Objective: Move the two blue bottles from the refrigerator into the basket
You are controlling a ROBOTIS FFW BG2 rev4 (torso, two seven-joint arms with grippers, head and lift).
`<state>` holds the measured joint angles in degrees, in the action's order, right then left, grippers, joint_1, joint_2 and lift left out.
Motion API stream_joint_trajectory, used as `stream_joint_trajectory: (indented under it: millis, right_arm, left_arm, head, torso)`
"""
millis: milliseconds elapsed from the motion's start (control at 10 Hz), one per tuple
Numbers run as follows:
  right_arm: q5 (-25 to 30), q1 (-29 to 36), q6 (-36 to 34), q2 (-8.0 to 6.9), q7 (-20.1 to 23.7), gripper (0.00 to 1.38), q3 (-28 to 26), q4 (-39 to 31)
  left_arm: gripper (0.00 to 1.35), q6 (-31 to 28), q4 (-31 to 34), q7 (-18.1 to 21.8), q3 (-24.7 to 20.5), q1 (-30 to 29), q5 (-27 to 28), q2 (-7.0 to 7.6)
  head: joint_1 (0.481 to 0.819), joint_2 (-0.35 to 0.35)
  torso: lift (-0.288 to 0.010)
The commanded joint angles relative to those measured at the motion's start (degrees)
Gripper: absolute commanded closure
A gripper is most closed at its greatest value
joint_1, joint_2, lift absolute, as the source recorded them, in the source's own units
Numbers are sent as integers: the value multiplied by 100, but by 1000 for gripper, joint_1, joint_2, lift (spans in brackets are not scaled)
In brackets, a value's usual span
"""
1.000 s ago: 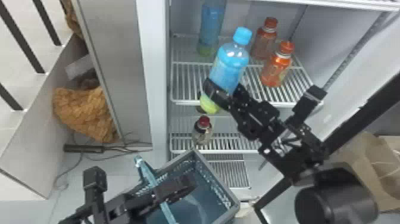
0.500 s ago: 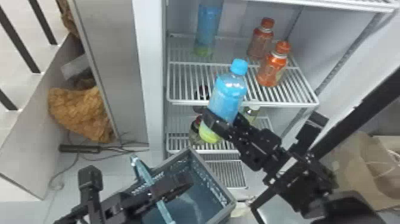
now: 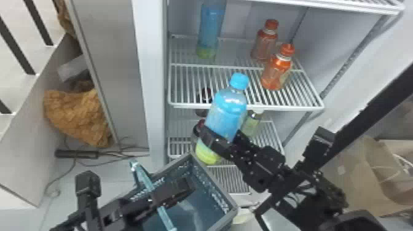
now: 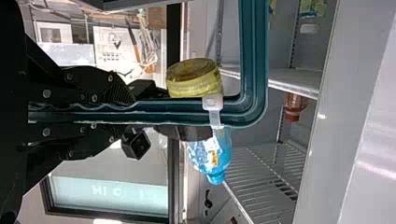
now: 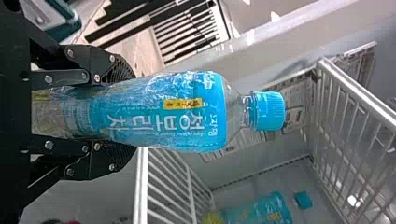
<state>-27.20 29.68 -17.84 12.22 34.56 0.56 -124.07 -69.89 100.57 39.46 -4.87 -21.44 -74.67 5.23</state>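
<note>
Right hand grasps one blue bottle; left hand clamps the basket, six o'clock. The second bottle stands shelved at twelve, so neither is delivered.

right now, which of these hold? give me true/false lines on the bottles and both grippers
1. The right gripper holds a blue bottle. True.
2. Both blue bottles lie in the basket. False: one is gripped, the other blue bottle is on a shelf.
3. Two orange-capped bottles share that shelf. True.
4. The left gripper's fingers are open. False: the left gripper is closed on the basket's handle.
</note>
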Motion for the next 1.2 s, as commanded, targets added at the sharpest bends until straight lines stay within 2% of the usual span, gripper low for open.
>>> stream_joint_trajectory:
  millis: [0,300,900,1000,1100]
  right_arm:
    - [-56,111,-157,0,51,1283,81,-116]
    - [-79,308,-367,0,174,1282,150,-3]
    - [1,477,-930,88,385,1282,92,53]
    - [-33,477,-986,88,385,1205,92,109]
    - [-79,449,-1085,97,411,1039,104,179]
  left_arm:
    - [1202,0,-23,1,30,21,-5,4]
    - [1202,56,-37,1,30,105,-17,21]
    - [1202,84,-37,-8,41,161,-39,48]
    - [1202,84,-37,-8,41,161,-39,48]
    - [1202,84,-37,-8,41,161,-39,48]
  head:
    - [695,-149]
    - [695,-117]
    - [695,-111]
    - [695,-110]
    - [695,-110]
  torso:
    - [-10]
    - [-10]
    - [-10]
    - [-10]
    - [-10]
